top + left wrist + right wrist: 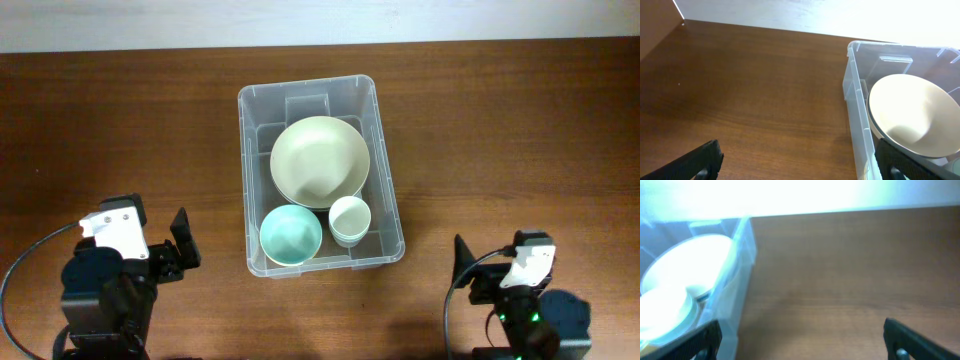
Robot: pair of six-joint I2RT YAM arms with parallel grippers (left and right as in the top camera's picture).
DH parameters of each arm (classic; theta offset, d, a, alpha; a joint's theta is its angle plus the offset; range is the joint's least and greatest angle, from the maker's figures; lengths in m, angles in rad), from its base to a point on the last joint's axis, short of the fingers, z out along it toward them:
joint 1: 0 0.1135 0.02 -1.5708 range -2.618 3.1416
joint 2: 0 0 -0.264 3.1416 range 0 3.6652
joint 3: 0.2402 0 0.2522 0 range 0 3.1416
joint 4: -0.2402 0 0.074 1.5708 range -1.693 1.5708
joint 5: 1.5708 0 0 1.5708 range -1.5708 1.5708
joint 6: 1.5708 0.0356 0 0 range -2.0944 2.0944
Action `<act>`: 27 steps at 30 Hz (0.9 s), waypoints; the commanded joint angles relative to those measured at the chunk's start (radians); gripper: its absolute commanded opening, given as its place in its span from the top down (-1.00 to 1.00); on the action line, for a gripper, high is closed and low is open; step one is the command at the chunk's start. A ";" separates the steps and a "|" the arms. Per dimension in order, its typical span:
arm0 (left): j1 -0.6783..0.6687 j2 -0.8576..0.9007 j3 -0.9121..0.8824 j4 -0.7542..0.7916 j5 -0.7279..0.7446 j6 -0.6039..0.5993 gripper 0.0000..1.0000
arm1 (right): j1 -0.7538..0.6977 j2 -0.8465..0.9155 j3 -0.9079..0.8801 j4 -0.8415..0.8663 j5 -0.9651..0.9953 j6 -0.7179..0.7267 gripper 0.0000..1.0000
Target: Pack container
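The container [248,180] is a large clear plastic tub in the middle of the table. Inside it sit a large cream bowl [319,162], a small teal bowl [291,235] and a small white cup [349,219]. My left gripper [180,243] is open and empty, left of the tub's near corner. My right gripper [462,268] is open and empty, right of the tub and nearer the front. The left wrist view shows the tub wall [856,100] and the cream bowl [910,112]. The right wrist view shows the tub [740,250] blurred at left.
The dark wood table [500,130] lies all around the tub. A pale wall edge runs along the table's far side [320,25]. Cables loop beside both arm bases [20,270].
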 commanded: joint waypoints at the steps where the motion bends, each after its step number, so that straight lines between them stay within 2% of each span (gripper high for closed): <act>1: -0.004 -0.001 -0.006 0.002 -0.007 -0.009 -0.99 | 0.035 -0.114 -0.091 0.056 -0.018 0.005 -0.97; 7: -0.004 -0.001 -0.006 0.002 -0.007 -0.009 -0.99 | 0.053 -0.108 -0.185 0.271 0.014 0.000 -0.98; 15: -0.004 -0.001 -0.006 0.002 -0.007 -0.009 -1.00 | 0.053 -0.112 -0.421 0.745 0.117 -0.021 -0.98; 18: -0.004 -0.001 -0.006 0.002 -0.007 -0.009 -0.99 | 0.053 -0.112 -0.418 0.702 0.118 -0.101 -0.98; 22: -0.004 -0.001 -0.006 0.002 -0.007 -0.009 -0.99 | 0.053 -0.112 -0.418 0.546 0.096 -0.101 -0.98; 27: -0.004 -0.001 -0.006 0.002 -0.007 -0.009 -0.99 | 0.053 -0.108 -0.418 0.548 0.095 -0.101 -0.97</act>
